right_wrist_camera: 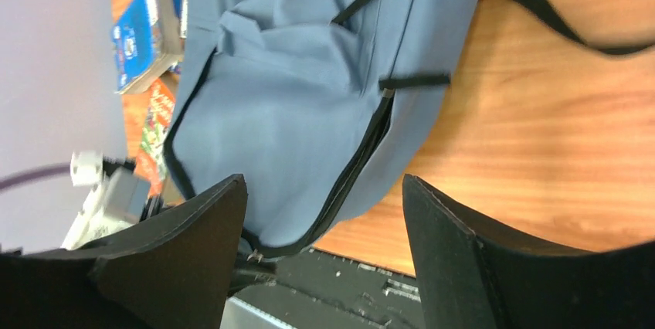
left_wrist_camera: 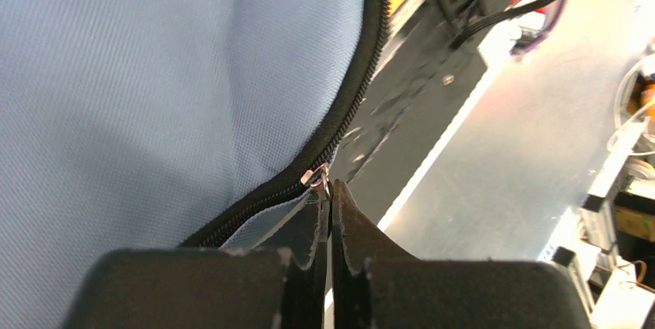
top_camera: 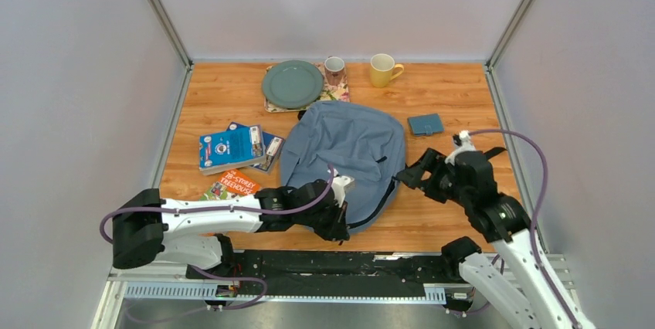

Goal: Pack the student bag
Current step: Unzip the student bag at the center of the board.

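clenched tight at the lens: left gripper [left_wrist_camera: 330,190] on the zipper pull [left_wrist_camera: 315,177], near rim of the student bag [top_camera: 344,147], flat mid-table between books [top_camera: 232,147] and teal case [top_camera: 425,123]. over at the right gripper [right_wrist_camera: 323,180]: spread wide, holding nothing. looks soft, light, floppy; likely sags if lifted by cloth, so better taken by zipper trim [right_wrist_camera: 363,151] or strap [right_wrist_camera: 544,14].

The student bag [top_camera: 344,151] is plain grey-blue fabric w/ black zipper trim & black straps; the table [top_camera: 463,97] is orange-brown wood grain. The plate [top_camera: 292,83] is grey-green, the placemat [top_camera: 340,96] floral, the cup [top_camera: 334,69] pinkish-patterned, the mug [top_camera: 382,70] yellow, the case [top_camera: 425,124] teal. The blue books [top_camera: 230,147] carry white & red cover graphics, the orange book [top_camera: 235,184] has white lettering — arms [top_camera: 208,217] white & black, cables [top_camera: 533,167] purple.
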Controlling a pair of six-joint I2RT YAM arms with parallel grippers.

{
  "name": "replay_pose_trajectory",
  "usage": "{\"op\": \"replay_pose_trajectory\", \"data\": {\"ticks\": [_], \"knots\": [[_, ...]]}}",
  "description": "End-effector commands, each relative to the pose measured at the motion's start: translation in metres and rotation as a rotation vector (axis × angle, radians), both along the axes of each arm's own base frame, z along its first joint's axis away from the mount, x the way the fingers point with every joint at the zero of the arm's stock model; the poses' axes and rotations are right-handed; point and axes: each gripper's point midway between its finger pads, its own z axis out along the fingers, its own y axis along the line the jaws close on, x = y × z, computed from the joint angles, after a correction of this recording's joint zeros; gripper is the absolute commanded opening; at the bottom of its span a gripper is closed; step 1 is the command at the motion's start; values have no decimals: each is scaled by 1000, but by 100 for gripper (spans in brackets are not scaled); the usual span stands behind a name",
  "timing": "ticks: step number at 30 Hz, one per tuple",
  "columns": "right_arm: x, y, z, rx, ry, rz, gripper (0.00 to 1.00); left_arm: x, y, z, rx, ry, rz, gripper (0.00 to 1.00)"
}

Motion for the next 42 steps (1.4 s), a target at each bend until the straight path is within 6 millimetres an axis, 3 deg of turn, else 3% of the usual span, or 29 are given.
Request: {"op": "replay_pose_trajectory", "data": {"ticks": [1, 2, 3, 6, 10, 15, 22, 25, 28, 29, 31, 32, 36, 37, 39, 40, 42], "knots": [[-45, -12, -26, 79, 138, -79, 77, 5, -55, 57, -201, -37, -83, 0], [-55, -5, -22, 149, 132, -48, 77, 5, -63, 68, -226, -40, -93, 0], [-61, 0, -32, 202, 181, -66, 77, 4, -68, 72, -237, -32, -106, 0], [-71, 9, -36, 304, 203, -56, 76, 0, -85, 79, -264, -16, -140, 0], [-69, 10, -31, 374, 188, -95, 76, -5, -97, 69, -246, 19, -156, 0], [-67, 18, -45, 368, 265, -80, 80, -12, -111, 66, -277, 58, -180, 0], [-61, 19, -54, 373, 291, -108, 79, -8, -121, 72, -288, 40, -180, 0], [-55, 23, -58, 385, 265, -96, 74, -8, -123, 74, -289, 34, -190, 0], [-47, 25, -74, 353, 266, -80, 52, -7, -122, 72, -260, 12, -212, 0], [-46, 25, -76, 336, 265, -75, 31, -7, -120, 69, -239, -4, -229, 0], [-40, 22, -76, 277, 250, -62, 15, -9, -113, 66, -205, -6, -249, 0], [-38, 20, -75, 254, 243, -63, 0, -11, -109, 64, -195, -15, -273, 0], [-24, 2, -67, 115, 166, -90, 0, -15, -71, 39, -65, -12, -274, 0], [-19, -3, -63, 71, 139, -92, 0, -19, -56, 22, -18, 1, -272, 0], [-15, -8, -59, 31, 109, -83, 0, -19, -35, 15, 17, -7, -244, 0], [-11, -10, -54, 10, 94, -86, 0, -21, -16, -3, 65, 7, -231, 0], [-6, -12, -52, -36, 61, -56, 0, -16, 6, -7, 89, 13, -172, 0]]}}
